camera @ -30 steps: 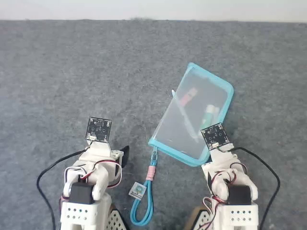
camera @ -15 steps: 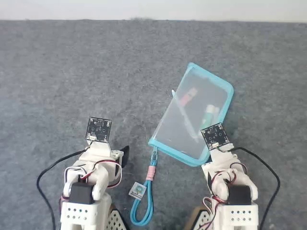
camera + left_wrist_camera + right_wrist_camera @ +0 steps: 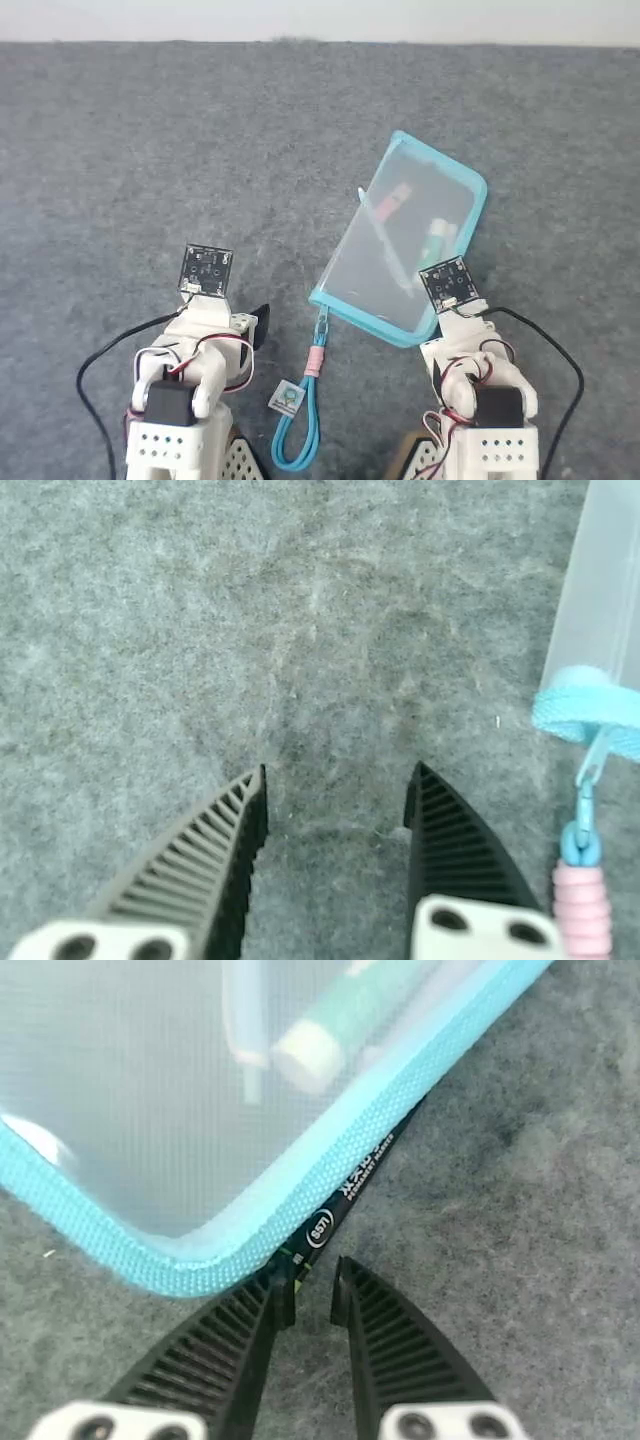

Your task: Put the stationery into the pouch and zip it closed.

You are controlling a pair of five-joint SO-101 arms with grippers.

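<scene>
A translucent pouch with a cyan edge lies right of the table's middle. Inside it are a red-capped pen, a green marker and a thin white pen. In the right wrist view the pouch and the green marker are close up. My right gripper sits at the pouch's near corner, its fingers almost together on the end of a black pen that sticks out from under the edge. My left gripper is open over bare carpet, left of the pouch corner and its pink zipper pull.
A blue cord loop with a small tag trails from the pink zipper pull toward the table's front, between the two arm bases. Grey carpet covers the table.
</scene>
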